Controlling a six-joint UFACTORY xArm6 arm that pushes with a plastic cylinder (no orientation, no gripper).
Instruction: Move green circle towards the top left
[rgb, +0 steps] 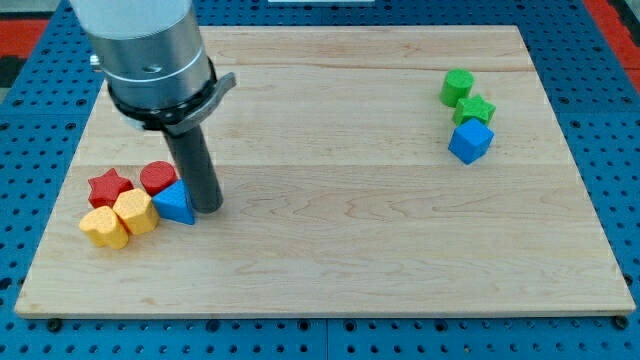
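Tip (208, 207) – beside blue triangle (176, 204) (touching?)

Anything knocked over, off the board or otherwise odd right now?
Nothing is damaged or off the board. The one mismatch: my tip sits at the view's left beside the blue triangle, far from the green circle, which sits at the view's upper right, touching the green star.

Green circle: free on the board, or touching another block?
Touching. The green circle sits at the view's upper right, against the green star just below it. My tip is far left, beside the blue triangle.
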